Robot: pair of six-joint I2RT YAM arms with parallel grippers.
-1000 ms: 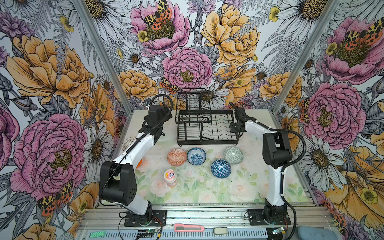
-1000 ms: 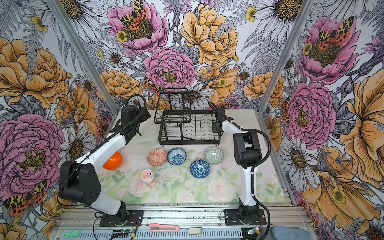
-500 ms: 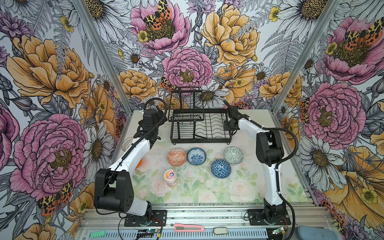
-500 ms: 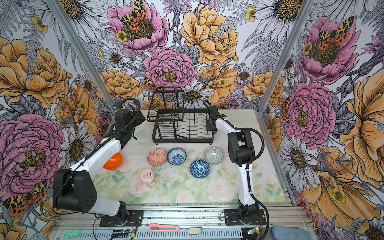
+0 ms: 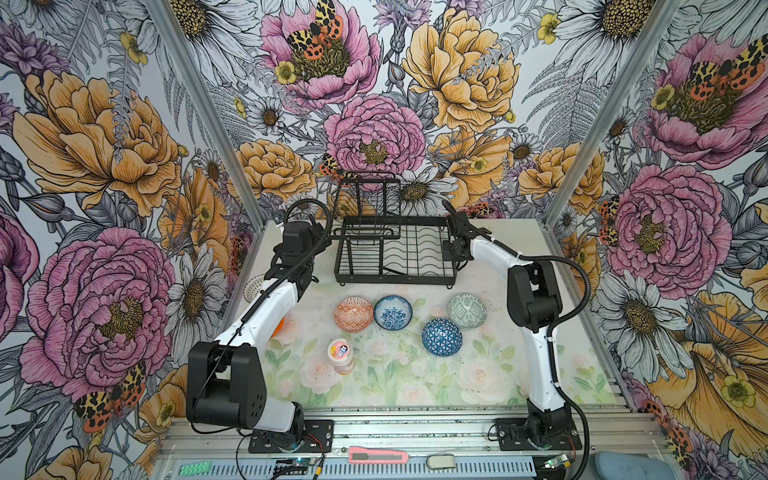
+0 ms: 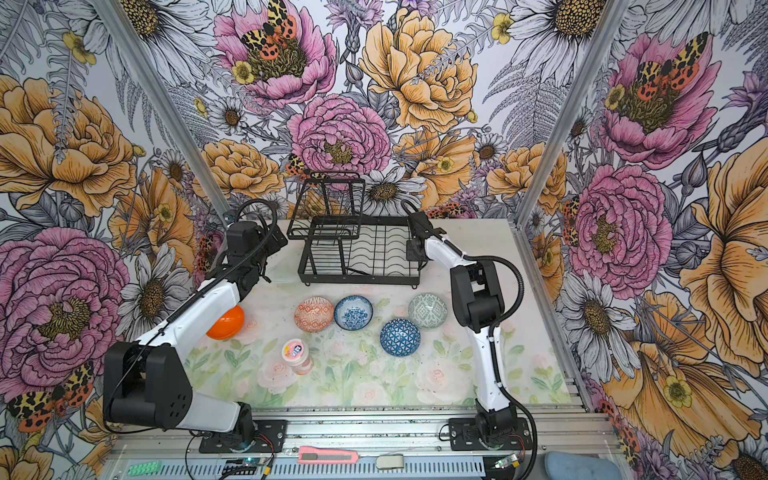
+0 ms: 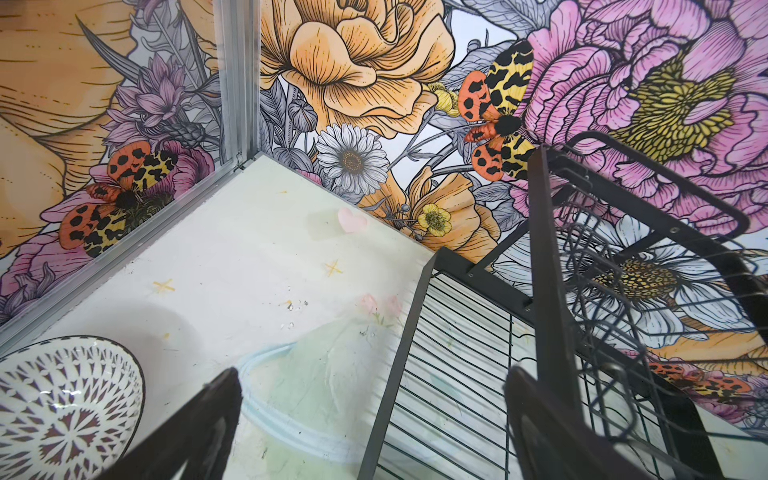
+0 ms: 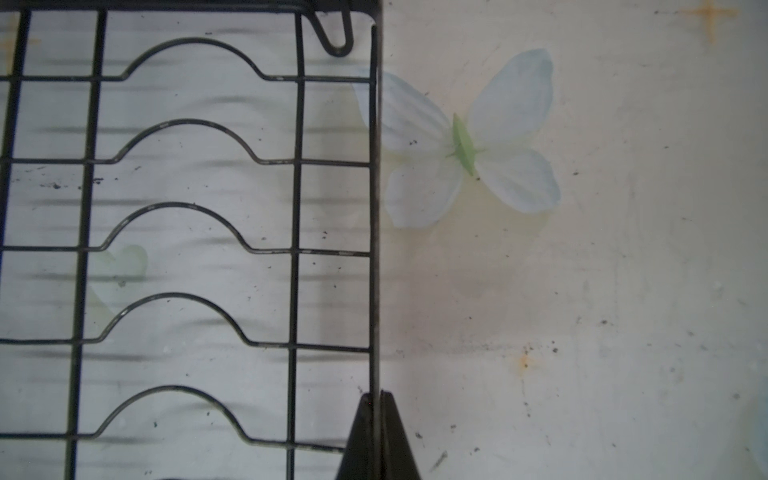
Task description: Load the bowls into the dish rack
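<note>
The left pincer (image 7: 374,378) stands wide open and holds nothing. In its wrist view the end rim of the dish rack (image 5: 395,277) passes between its two fingers (image 7: 195,428), but I cannot tell if a finger touches the wire. In both top views the rack lies just beside this pincer, at 3 o'clock from it. Its long axis runs from 9 to 3 o'clock, with the tall basket part at the 9 o'clock end. No bowl is in it yet.

All the bowls lie on the surface (image 5: 415,386), most toward 6 o'clock from the rack, the white-brown one toward 9 o'clock, and apart from it. The plain orange bowl (image 6: 225,323) is at about 7 o'clock from the left pincer, half hidden by that arm. Next comes the orange geometric bowl (image 5: 353,313), at about 5 o'clock from the same pincer, and just beside it the white-blue bowl (image 5: 393,312). The dark blue bowl (image 5: 441,337) and the grey-green bowl (image 5: 467,310) lie at about 6 o'clock from the right pincer (image 8: 377,399).

The right pincer is closed tight on the rack's rim at the 3 o'clock end. I judge that the free left arm is nearer to the two orange bowls. The right arm is nearer to the other pair, but it must let go of the rim first.
</note>
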